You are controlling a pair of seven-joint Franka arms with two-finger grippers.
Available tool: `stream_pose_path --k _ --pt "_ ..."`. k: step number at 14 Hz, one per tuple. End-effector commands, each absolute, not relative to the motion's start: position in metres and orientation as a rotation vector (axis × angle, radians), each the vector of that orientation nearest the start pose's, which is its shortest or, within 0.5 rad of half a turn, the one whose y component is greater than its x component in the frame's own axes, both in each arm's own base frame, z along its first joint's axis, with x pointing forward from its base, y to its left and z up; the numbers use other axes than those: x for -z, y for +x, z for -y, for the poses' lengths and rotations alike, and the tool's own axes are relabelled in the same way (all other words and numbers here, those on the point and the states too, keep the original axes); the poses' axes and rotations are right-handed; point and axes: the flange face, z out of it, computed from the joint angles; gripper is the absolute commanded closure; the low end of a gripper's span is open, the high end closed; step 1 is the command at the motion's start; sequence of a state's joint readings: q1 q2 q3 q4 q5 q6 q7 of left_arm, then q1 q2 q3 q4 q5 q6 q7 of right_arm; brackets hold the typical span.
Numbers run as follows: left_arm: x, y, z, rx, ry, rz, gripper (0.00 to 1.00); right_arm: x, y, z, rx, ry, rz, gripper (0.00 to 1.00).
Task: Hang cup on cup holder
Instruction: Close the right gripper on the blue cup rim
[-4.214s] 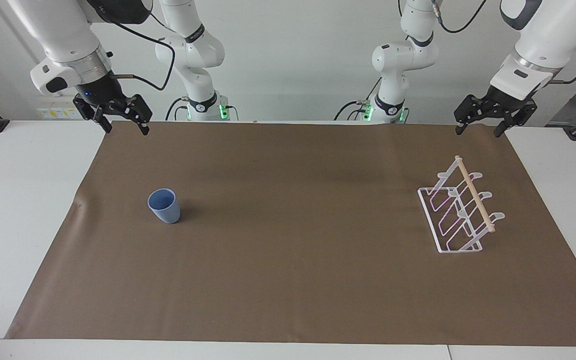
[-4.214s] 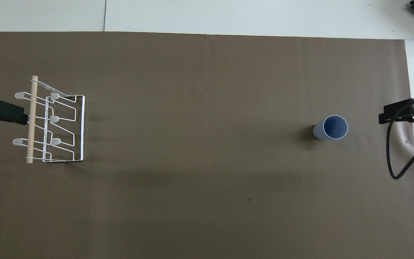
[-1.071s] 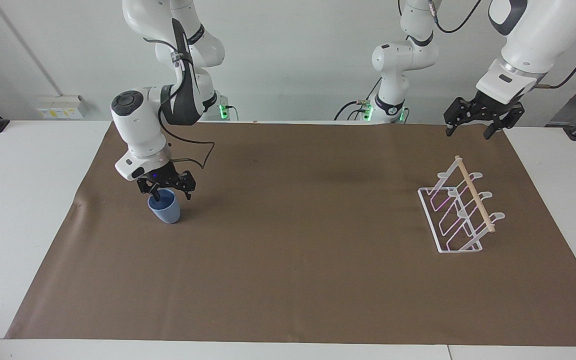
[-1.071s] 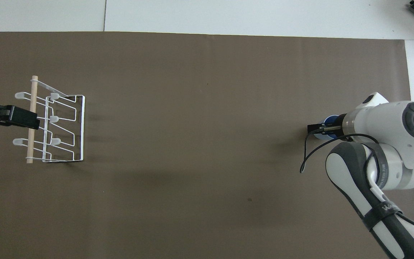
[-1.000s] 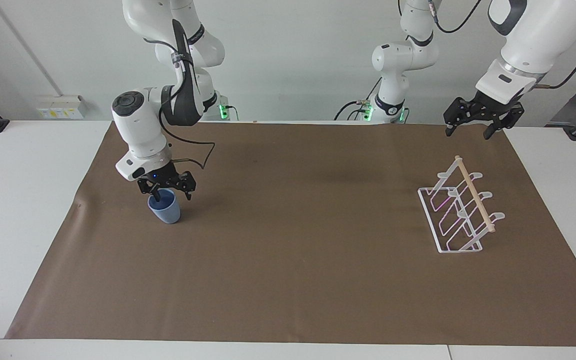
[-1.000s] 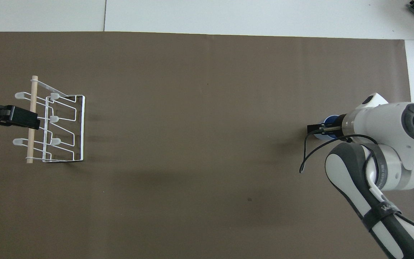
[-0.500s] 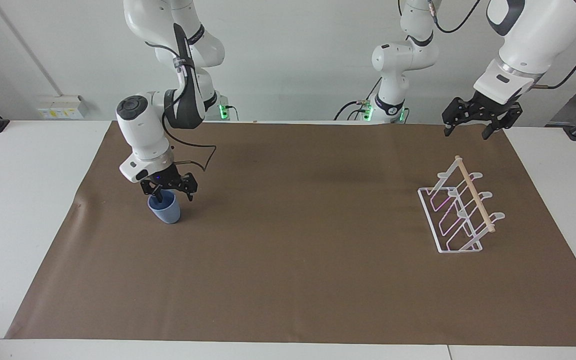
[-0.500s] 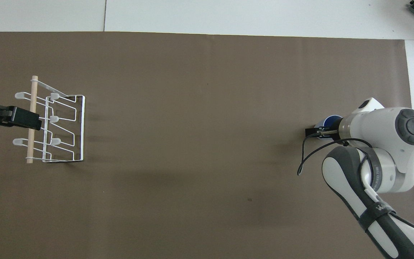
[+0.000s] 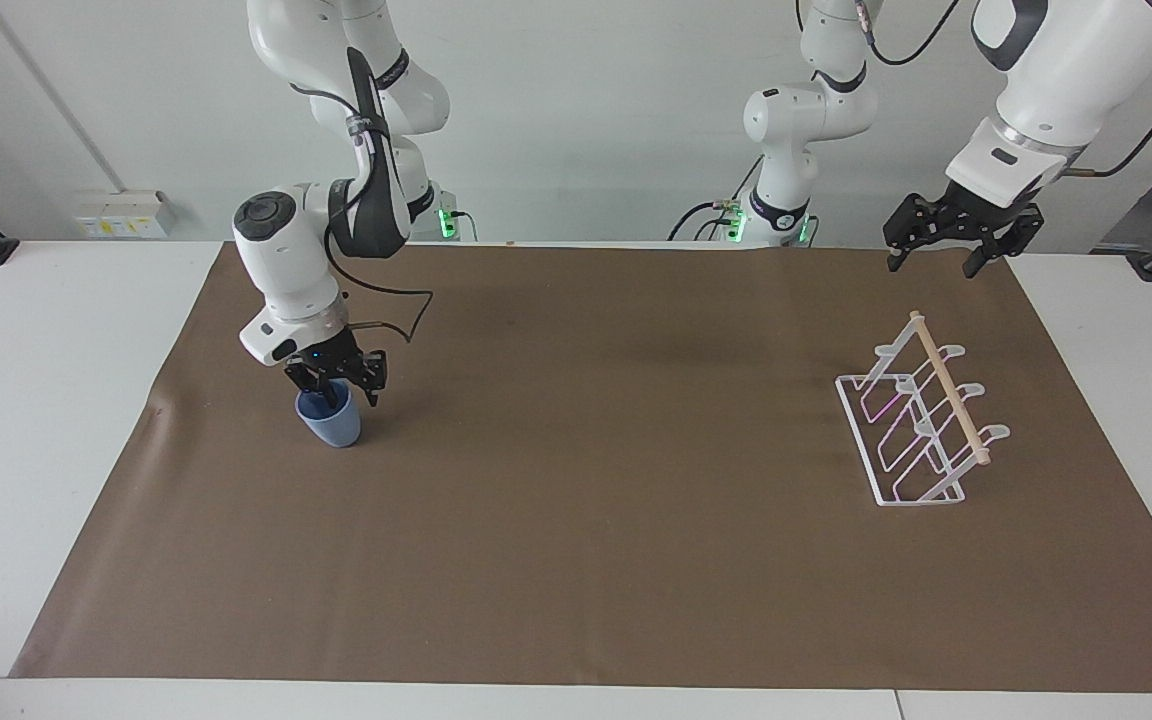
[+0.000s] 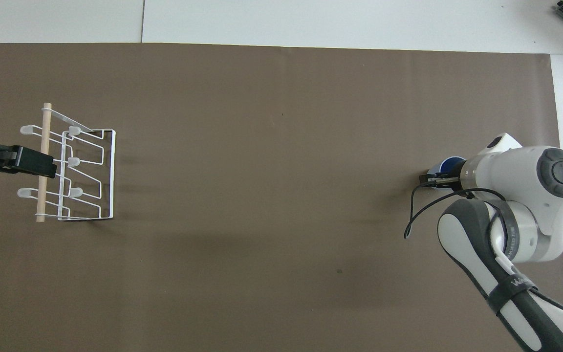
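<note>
Facing view: light-blue plastic tumbler cup (image 9: 330, 420) is straddled at the rim by right gripper (image 9: 340, 383) — grip unconfirmed; left gripper (image 9: 948, 244) is held spread, empty, above white wire cup holder (image 9: 921, 425).

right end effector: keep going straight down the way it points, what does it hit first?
The cup. The right end effector points down at its rim, one finger apparently inside the mouth and one outside toward the left arm's end. It would likely meet the cup wall or bottom, then the brown mat.
</note>
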State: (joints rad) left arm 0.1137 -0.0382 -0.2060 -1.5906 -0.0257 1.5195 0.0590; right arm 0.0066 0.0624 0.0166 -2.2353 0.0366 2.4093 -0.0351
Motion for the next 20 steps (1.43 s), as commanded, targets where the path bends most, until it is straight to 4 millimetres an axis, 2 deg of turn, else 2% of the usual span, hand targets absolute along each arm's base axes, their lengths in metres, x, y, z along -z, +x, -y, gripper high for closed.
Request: stream_pose_path --k 1,7,16,17,18,20 --pt "-0.632 0.528 0.056 -0.025 -3.156 -0.218 0.0 -0.35 0.542 -0.013 0.194 -3.106 0.061 0.59" --pt "-0.631 0.528 0.055 -0.027 -3.156 -0.218 0.0 -0.349 0.542 -0.013 0.189 -3.107 0.063 0.99" --pt "-0.632 0.525 0.066 -0.035 -3.156 -0.267 0.0 -0.351 0.545 -0.013 0.187 -3.106 0.061 1.0" --pt "-0.63 0.52 0.078 -0.05 -3.152 -0.284 0.0 -0.354 0.548 -0.013 0.193 -3.1 0.055 1.0" --pt "-0.629 0.519 0.08 -0.048 -3.152 -0.286 0.0 -0.359 0.555 -0.013 0.2 -3.095 0.052 1.0" --pt "-0.628 0.519 0.085 -0.033 -3.196 -0.182 0.0 -0.376 0.566 -0.015 0.193 -3.089 0.067 1.0"
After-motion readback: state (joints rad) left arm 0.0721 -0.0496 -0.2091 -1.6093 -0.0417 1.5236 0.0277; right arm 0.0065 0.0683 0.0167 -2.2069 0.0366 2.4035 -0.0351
